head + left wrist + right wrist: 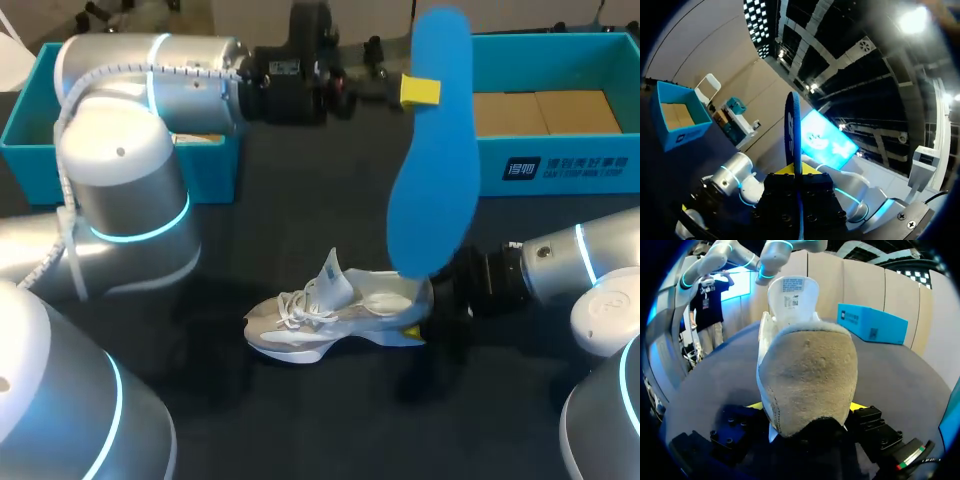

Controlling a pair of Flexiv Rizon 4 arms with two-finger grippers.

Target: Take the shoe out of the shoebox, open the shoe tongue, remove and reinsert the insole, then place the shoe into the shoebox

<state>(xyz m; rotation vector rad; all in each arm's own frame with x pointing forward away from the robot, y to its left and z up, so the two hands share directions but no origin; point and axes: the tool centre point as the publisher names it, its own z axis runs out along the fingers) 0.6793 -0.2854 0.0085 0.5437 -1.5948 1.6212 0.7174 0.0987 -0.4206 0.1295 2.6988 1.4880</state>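
A dark, matte table point(300, 420) fills most of the head view from the centre to the lower edge, and in the right wrist view it spreads as a grey-blue surface point(900, 375) across the middle. At the upper left of the head view stands a blue open box point(25, 130). Two brown cardboard panels point(545, 112) lie flat, side by side, at the upper right.

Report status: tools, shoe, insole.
Left tool shut on blue insole, held upright over shoe. Right tool shut on shoe heel, shoe on table, tongue up. Blue box behind, apart.
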